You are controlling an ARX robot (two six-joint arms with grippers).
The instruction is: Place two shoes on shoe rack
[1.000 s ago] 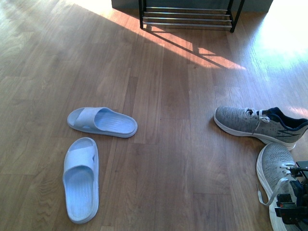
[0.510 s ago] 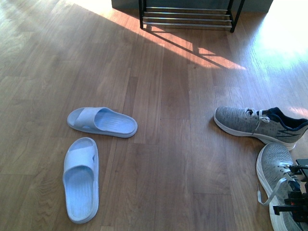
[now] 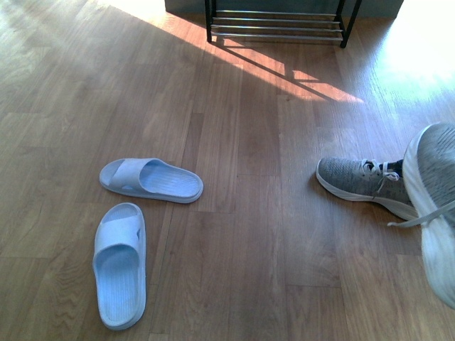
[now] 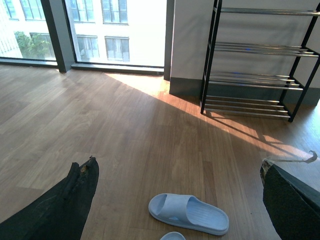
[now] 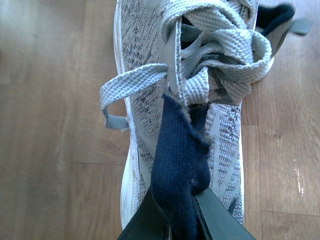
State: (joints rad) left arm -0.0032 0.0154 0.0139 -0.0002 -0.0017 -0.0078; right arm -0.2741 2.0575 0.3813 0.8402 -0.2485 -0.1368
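Grey sneaker (image 3: 435, 206) is hanging in the air at the frame's right edge | right gripper (image 5: 175, 222) jaws are squeezing its navy tongue (image 5: 177, 150) | left gripper (image 4: 177, 165) jaws are gaping, empty | step: seemingly lifting; next: carrying it to the shoe rack (image 3: 277, 25), top middle

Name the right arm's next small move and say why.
Probably carry the load forward toward the shoe rack. The right gripper is shut on the navy tongue of the grey sneaker, which hangs raised in front of the other sneaker. The rack stands farther ahead, out of reach from here.
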